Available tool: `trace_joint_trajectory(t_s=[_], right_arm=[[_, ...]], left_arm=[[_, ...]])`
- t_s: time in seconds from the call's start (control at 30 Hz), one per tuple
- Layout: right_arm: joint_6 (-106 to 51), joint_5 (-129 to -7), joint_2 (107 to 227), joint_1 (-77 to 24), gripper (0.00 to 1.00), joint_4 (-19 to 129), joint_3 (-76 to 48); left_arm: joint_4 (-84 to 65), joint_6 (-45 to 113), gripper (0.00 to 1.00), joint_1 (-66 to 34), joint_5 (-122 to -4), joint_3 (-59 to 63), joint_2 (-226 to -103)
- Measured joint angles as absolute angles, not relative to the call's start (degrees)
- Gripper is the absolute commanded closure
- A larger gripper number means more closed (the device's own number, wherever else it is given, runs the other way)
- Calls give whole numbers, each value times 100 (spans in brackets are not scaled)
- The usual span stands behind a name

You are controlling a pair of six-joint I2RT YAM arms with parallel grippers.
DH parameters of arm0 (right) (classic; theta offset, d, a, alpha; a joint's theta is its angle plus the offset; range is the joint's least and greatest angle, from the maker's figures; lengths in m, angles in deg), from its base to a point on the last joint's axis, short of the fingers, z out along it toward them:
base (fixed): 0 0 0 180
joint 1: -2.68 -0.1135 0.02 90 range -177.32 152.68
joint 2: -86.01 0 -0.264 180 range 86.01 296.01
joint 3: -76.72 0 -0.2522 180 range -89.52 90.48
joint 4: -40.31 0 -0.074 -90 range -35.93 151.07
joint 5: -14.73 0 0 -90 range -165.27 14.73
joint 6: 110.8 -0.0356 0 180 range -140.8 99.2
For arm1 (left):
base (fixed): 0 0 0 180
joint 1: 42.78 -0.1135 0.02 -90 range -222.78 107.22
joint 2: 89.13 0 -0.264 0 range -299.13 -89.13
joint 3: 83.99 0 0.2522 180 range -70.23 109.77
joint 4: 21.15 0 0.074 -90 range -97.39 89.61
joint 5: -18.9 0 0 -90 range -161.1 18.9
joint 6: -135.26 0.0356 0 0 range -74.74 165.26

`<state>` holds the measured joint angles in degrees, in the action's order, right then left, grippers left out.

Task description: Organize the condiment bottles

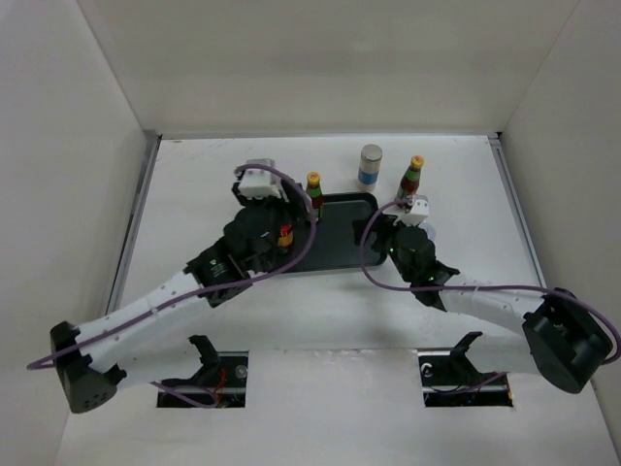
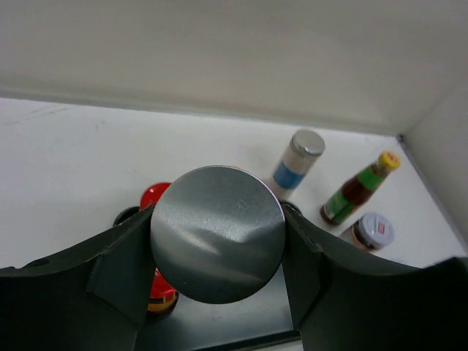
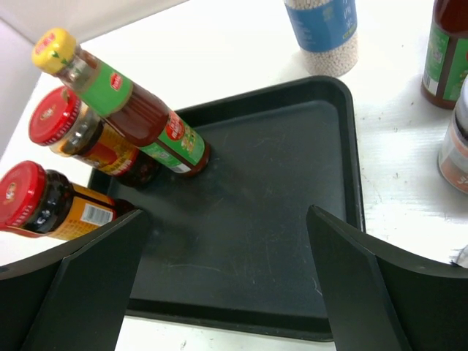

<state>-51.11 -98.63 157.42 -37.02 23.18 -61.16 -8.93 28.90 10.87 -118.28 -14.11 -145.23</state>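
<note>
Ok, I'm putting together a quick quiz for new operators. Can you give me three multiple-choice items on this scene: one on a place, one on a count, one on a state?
1. The blue-labelled cylinder stands:
A. on the table, beyond the tray
B. upright inside the tray
C. on its side inside the tray

2. Red-lidded jars in the right wrist view:
A. one
B. two
C. four

3. The left gripper is:
A. open and empty
B. shut on the tray's rim
C. shut on a grey-lidded container

Answers:
1. A: the top view shows it on white table past the tray's far edge.
2. B: two red lids show at the left of that view.
3. C: the left wrist view shows the round grey lid held between both fingers.
</note>
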Motion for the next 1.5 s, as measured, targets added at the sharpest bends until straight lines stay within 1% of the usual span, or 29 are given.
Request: trace_joint_trajectory(t_s=[0.13,0.2,0.33,0.37,0.43,0.47,0.53,0.57,0.67,0.87,0.93,0.97,1.03,1.07,1.1,1.13,1.2,1.23,1.3,1.33,1.37,1.47,1.5], right_arm=[[-5124,-9915,15458,-3673,6,2285,-6208],[-5133,-9961,15296,-3634,10,2270,-6276],[-5174,-10042,15067,-3588,27,2237,-6391],[-5183,-10048,15052,-3571,33,2237,-6402],[-5189,-10062,15043,-3555,49,2233,-6416],[-5202,-10068,15041,-3544,54,2233,-6422],[-5248,-10072,15034,-3503,61,2237,-6424],[-5262,-10075,15021,-3477,62,2239,-6424],[-5296,-10088,14945,-3440,61,2230,-6442],[-5325,-10099,14907,-3440,50,2233,-6490],[-5323,-10101,14929,-3440,44,2233,-6490],[-5323,-10101,14945,-3440,39,2230,-6490],[-5336,-10105,14984,-3440,27,2230,-6490],[-5325,-10107,15004,-3440,23,2233,-6490],[-5323,-10112,15017,-3440,21,2233,-6490],[-5310,-10114,15028,-3440,19,2233,-6490],[-5301,-10121,15030,-3440,19,2230,-6490],[-5299,-10121,15030,-3440,21,2230,-6490],[-5296,-10121,15058,-3440,25,2228,-6490],[-5288,-10118,15082,-3440,29,2233,-6490],[-5268,-10114,15104,-3440,35,2233,-6488],[-5196,-10083,15154,-3440,65,2268,-6461],[-5187,-10070,15159,-3440,72,2296,-6431]], left_arm=[[-958,2894,55,1354,-11672,-1413,-15371],[-985,2883,55,1419,-11618,-1422,-15736],[-1208,2809,55,1487,-11530,-1516,-16249],[-1271,2796,55,1509,-11528,-1531,-16365],[-1496,2744,55,1518,-11495,-1628,-16575],[-1599,2719,55,1513,-11480,-1689,-16665],[-1800,2658,55,1467,-11452,-1857,-16840],[-1865,2625,54,1437,-11443,-1938,-16920],[-2010,2501,54,1304,-11408,-2194,-17148],[-2195,2333,51,1118,-11294,-2454,-17406],[-2285,2293,49,1087,-11255,-2465,-17419],[-2355,2278,47,1083,-11248,-2491,-17423],[-2458,2265,34,1070,-11244,-2543,-17425],[-2493,2260,26,1059,-11244,-2563,-17425],[-2534,2252,20,1054,-11244,-2578,-17425],[-2587,2247,15,1052,-11244,-2598,-17425],[-2652,2232,9,1050,-11246,-2605,-17425],[-2679,2234,7,1052,-11246,-2605,-17421],[-2733,2250,5,1054,-11237,-2605,-17386],[-2738,2267,5,1054,-11218,-2605,-17345],[-2738,2293,4,1052,-11189,-2605,-17281],[-2748,2387,2,1043,-11060,-2605,-16953],[-2781,2422,2,1030,-11006,-2605,-16807]])
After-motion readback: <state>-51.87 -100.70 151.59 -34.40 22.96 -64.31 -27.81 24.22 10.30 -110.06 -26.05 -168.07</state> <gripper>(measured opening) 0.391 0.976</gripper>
